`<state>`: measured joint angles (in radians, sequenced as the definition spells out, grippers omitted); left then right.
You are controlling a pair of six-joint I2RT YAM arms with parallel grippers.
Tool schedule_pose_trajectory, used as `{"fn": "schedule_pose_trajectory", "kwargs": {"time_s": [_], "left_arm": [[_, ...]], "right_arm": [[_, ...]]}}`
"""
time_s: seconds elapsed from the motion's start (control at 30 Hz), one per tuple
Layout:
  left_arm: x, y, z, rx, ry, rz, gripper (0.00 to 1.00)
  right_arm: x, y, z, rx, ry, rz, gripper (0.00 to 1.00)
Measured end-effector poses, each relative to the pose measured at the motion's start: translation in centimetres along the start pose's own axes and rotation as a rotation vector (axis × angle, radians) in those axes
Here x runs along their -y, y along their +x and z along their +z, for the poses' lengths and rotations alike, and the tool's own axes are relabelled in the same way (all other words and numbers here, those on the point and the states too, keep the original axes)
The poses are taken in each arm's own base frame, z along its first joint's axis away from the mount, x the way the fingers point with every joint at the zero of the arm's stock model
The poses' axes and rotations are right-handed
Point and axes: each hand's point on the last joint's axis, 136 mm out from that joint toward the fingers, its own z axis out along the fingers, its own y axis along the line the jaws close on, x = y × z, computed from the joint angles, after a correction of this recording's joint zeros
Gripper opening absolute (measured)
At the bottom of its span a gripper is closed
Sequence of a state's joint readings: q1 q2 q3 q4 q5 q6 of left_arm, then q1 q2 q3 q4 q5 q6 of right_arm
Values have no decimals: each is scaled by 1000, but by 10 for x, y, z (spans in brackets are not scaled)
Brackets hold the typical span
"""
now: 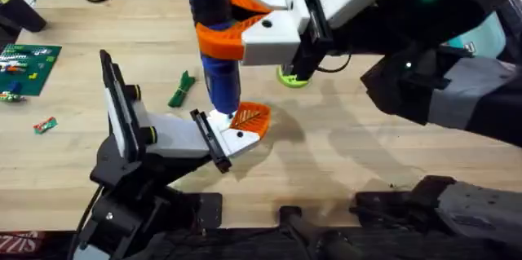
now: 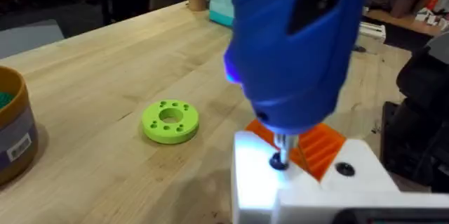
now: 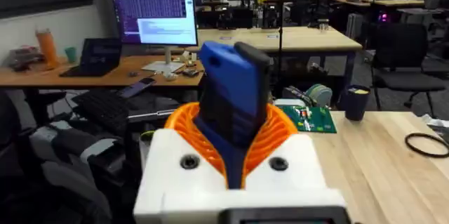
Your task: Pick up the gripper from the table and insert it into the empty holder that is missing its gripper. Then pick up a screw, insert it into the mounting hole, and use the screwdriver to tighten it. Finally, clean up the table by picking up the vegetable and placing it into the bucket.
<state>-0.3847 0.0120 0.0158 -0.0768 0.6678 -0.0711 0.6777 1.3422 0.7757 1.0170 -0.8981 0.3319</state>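
Blue screwdriver (image 1: 214,24), clamped upright in the right claw (image 1: 245,24), has its bit seated in the screw (image 2: 279,161) on the holder (image 1: 224,139), beside the seated orange gripper (image 1: 251,119). Any tilt could cam the bit out. Vegetable (image 1: 181,90) lies on the desk (image 1: 342,154), left of the screwdriver. Left claw's state: closed, empty.

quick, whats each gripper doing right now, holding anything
Left: closed, empty.
Right gripper: closed on the blue screwdriver, its tip down on the screw beside the small orange gripper in the holder.
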Motion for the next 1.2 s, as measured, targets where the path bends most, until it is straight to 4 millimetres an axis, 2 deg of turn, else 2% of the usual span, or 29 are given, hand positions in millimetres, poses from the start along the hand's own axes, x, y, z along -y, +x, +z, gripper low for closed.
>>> {"fn": "schedule_pose_trajectory", "kwargs": {"time_s": [1.07,1.17,1.2], "left_arm": [[0,0,0,0,-2,-8,7],[-1,-1,0,3,-3,-6,7],[-1,0,0,1,-6,-7,7]], "right_arm": [[5,5,0,-20,19,7,61],[2,0,1,-2,7,-18,60],[-5,-18,0,67,-25,-95,61]]}}
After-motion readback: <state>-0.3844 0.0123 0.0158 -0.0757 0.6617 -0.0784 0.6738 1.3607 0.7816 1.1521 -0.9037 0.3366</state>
